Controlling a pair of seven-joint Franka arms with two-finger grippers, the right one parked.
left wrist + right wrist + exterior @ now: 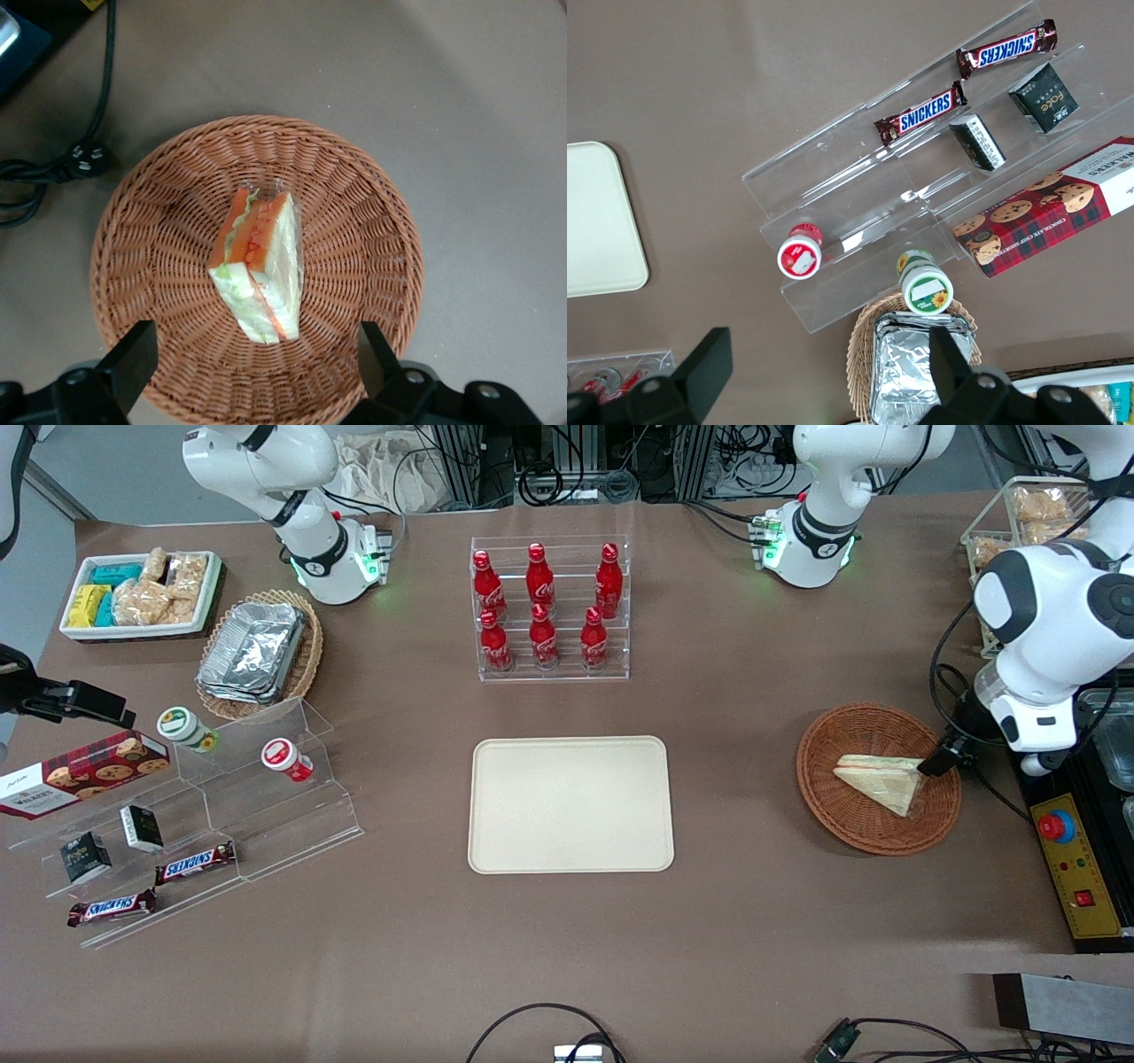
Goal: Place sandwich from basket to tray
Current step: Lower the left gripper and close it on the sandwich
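The sandwich [880, 781], a triangular wedge of pale bread with red, orange and green filling at its edge, lies in the round reddish-brown wicker basket [833, 797] toward the working arm's end of the table. In the left wrist view the sandwich [259, 266] lies in the middle of the basket [354, 204]. My left gripper [941, 760] hangs over the basket's rim beside the sandwich, open and empty; its two black fingers [133, 359] straddle the basket's edge, apart from the sandwich. The cream-beige tray [570, 804] lies bare at the table's middle.
A clear rack of red cola bottles [549, 607] stands farther from the front camera than the tray. A control box with a red button [1076, 864] and cables lie beside the basket. A tiered acrylic stand with snacks [177, 815] and a foil-container basket [257, 654] lie toward the parked arm's end.
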